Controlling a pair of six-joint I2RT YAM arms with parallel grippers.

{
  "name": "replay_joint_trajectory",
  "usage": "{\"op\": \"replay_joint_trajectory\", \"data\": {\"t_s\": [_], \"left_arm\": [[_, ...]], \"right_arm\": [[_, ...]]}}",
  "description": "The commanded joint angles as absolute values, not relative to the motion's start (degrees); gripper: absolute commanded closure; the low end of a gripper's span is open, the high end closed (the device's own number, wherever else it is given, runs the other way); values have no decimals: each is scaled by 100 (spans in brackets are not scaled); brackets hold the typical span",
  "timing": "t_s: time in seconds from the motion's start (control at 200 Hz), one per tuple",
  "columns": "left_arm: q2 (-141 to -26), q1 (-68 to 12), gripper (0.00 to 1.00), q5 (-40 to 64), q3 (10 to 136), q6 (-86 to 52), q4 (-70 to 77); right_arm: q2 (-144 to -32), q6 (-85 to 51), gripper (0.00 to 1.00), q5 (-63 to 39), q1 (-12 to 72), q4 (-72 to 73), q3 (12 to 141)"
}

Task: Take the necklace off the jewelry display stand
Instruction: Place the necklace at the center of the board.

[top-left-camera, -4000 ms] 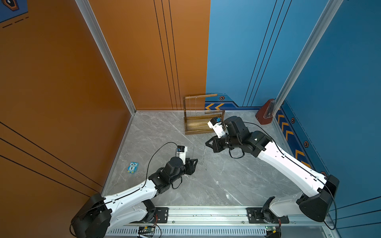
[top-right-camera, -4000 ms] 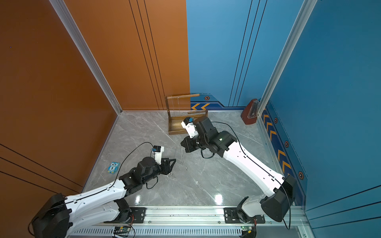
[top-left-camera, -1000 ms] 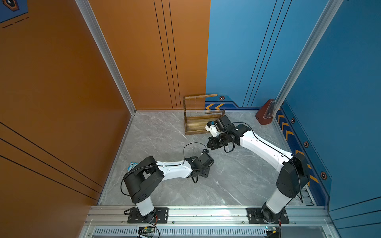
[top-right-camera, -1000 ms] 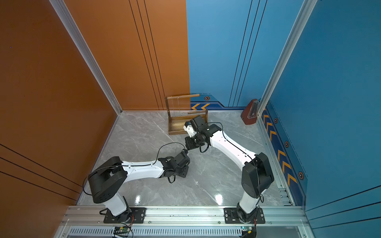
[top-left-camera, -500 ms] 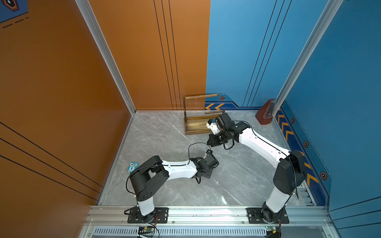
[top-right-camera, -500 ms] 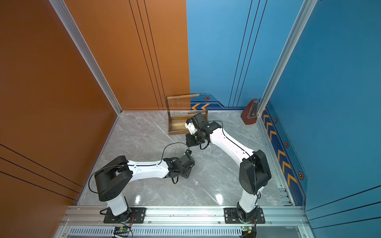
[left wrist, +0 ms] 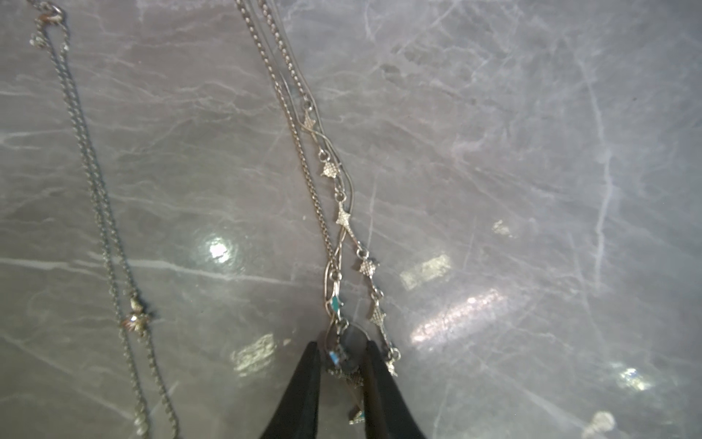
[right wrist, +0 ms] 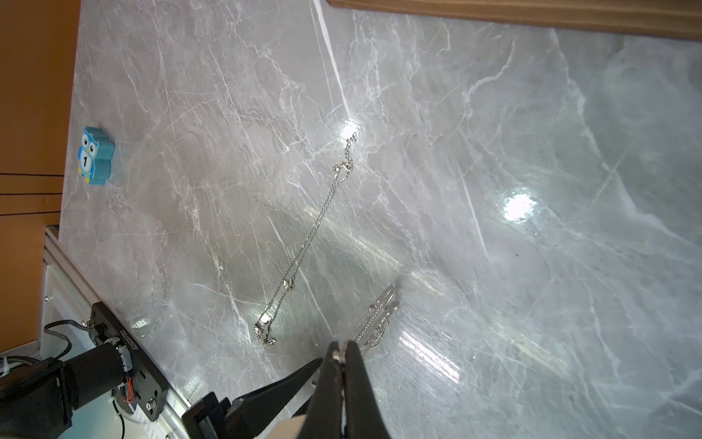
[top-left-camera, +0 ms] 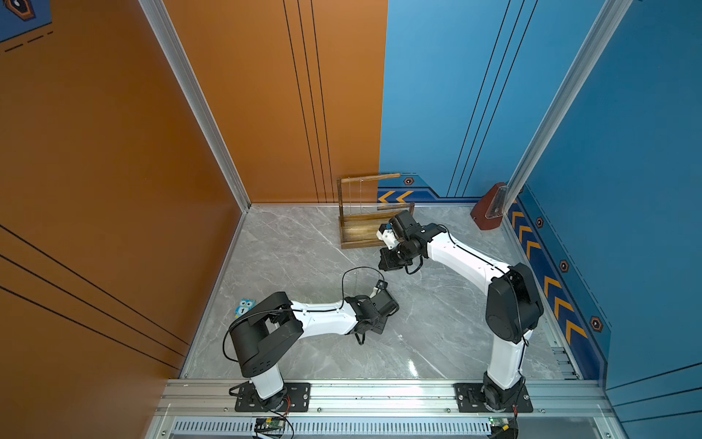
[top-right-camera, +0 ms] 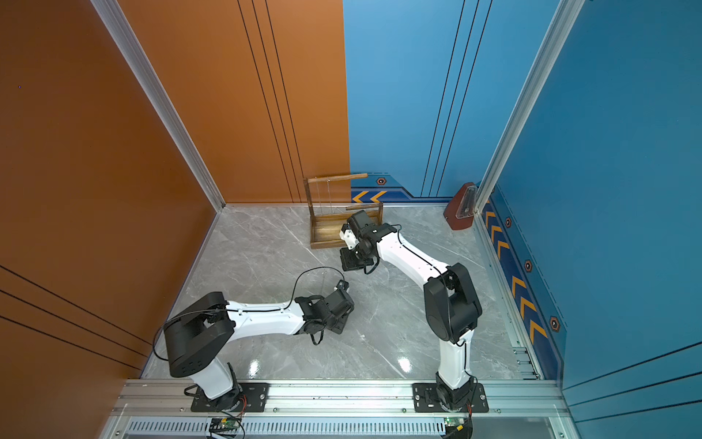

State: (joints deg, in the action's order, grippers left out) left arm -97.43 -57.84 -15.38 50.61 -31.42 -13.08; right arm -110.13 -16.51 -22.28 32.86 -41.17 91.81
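1. The brown wooden jewelry display stand with a rectangular tray base stands at the far edge of the grey marble worktop, and both top views show it. Thin strands hang from its long crossbar over the tray (what lies in the tray is too small to tell).
2. The silver necklace with small star charms lies near the middle of the worktop, off the stand and well apart from it.
3. The left gripper points down at this necklace. In the left wrist view its black fingers stand slightly apart with charms between them. I cannot tell whether they pinch.
4. A thin silver chain with a small pendant lies stretched out beside the necklace, touching neither gripper.
5. The right gripper hangs over the middle of the worktop, in front of the stand. Its jaws are clenched on a strand of silver chain (I cannot tell whether it belongs to the same necklace).
6. A blue owl-shaped block sits at the left edge.
7. A reddish-brown pyramid-shaped object stands in the far right corner.
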Motion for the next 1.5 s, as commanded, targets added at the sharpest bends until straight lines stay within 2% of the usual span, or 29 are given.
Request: {"op": "replay_joint_trajectory", "data": {"t_s": [0.0,0.37,1.116,1.491], "left_arm": [[-9929,-5851,77,-1316,4667,-3285,-2259],[-9723,-5792,78,-1207,4575,-3407,-2249],[-9462,-5800,78,-1078,4568,-3784,-2239],[-9630,-5848,72,-967,4834,-3866,-2224]], "right_arm": [[-11214,-1773,100,-2058,3235,-4202,9450],[-12064,-1898,100,-1985,3121,-4201,10032],[-13008,-2021,99,-1949,2841,-4192,10718],[-13281,-2074,96,-2123,2821,-4201,10933]]}}
